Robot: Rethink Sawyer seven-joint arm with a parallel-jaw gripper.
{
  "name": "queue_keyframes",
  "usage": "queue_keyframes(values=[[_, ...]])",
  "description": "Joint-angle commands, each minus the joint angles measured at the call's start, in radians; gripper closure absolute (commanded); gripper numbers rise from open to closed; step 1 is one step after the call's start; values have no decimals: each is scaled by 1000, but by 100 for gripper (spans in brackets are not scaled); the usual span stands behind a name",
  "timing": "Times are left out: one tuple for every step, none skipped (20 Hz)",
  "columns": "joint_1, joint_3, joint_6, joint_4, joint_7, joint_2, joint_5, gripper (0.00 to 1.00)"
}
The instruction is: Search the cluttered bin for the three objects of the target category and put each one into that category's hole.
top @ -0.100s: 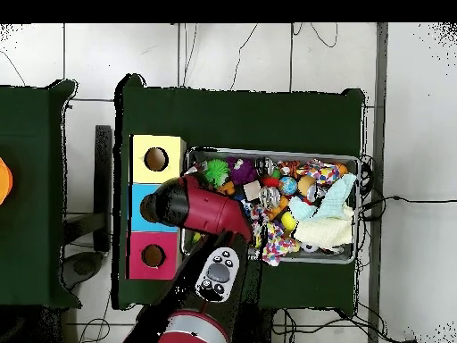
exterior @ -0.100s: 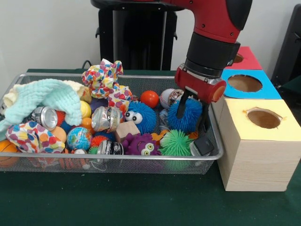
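A wire mesh bin (exterior @ -0.100s: 117, 157) is packed with toys. At its right end my gripper (exterior @ -0.100s: 193, 113) reaches down, its two black fingers open on either side of a blue spiky ball (exterior @ -0.100s: 188, 120), which lies low among the clutter. A green spiky ball (exterior @ -0.100s: 176, 143) lies just in front of it, and an orange spiky ball (exterior @ -0.100s: 98, 140) sits further left. Beside the bin stand three boxes with holes: yellow (exterior @ -0.100s: 277, 110), blue (exterior @ -0.100s: 270, 89) and red (exterior @ -0.100s: 249, 59). In the overhead view the arm (top @ -0.100s: 201, 207) hides the gripper and the ball.
Also in the bin are a blue furry toy with eyes (exterior @ -0.100s: 141, 116), a purple one (exterior @ -0.100s: 141, 143), an orange ball (exterior @ -0.100s: 149, 99), metal cans (exterior @ -0.100s: 106, 117), a mint cloth (exterior @ -0.100s: 47, 96), a patterned cloth (exterior @ -0.100s: 103, 77), a globe ball (exterior @ -0.100s: 78, 138) and a wooden block (exterior @ -0.100s: 127, 128).
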Motion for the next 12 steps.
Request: queue_keyframes(values=[[-4, 106, 64, 80, 195, -13, 58, 0], [-8, 113, 62, 84, 193, -14, 59, 0], [-20, 134, 63, 96, 182, -18, 59, 0], [-38, 163, 49, 110, 169, -18, 58, 0], [-56, 193, 34, 123, 156, -17, 57, 0], [-66, 213, 22, 135, 156, -15, 61, 0], [-76, 233, 3, 145, 153, -8, 61, 0], [-78, 239, 0, 149, 157, -5, 64, 0], [-82, 247, 14, 152, 149, -2, 63, 0], [-80, 245, 22, 150, 148, 1, 62, 0], [-81, 247, 44, 148, 135, 4, 56, 0], [-79, 246, 51, 148, 138, 6, 55, 0]])
